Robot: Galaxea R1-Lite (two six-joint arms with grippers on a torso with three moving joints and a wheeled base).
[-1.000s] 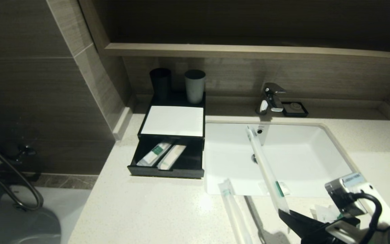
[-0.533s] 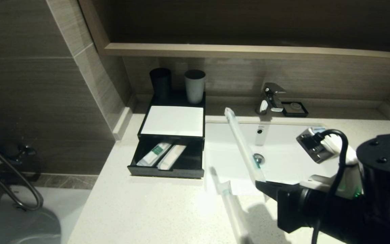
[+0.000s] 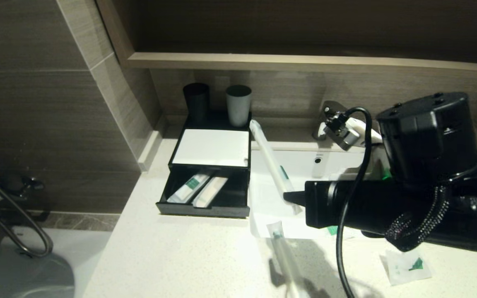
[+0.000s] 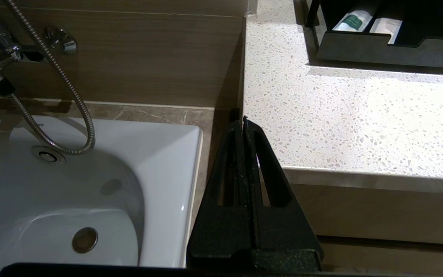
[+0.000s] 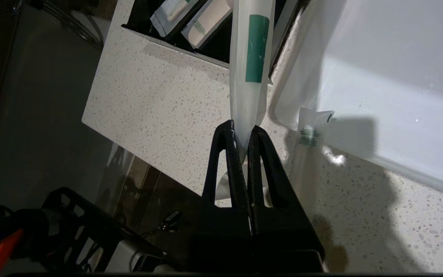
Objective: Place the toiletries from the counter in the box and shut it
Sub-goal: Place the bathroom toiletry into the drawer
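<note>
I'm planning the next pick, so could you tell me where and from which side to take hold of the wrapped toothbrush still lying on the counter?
Grip the wrapped toothbrush across its narrow shaft, just below the green-marked end nearest the sink, coming straight down. It lies flat on the counter, long and thin, so the fingers should close across its width. The right end effector is busy holding another wrapped toothbrush.

The open drawer point(image 3: 203, 198) of the black box point(image 3: 211, 165) holds two packets point(image 3: 199, 189) on its left side, leaving bare floor on its right. The right gripper point(image 3: 289, 197) hangs just right of it, its long wrapped stick point(image 3: 268, 158) slanting past the box's right edge. Another wrapped stick point(image 3: 283, 252) lies on the counter point(image 3: 172, 256) nearby.
</note>
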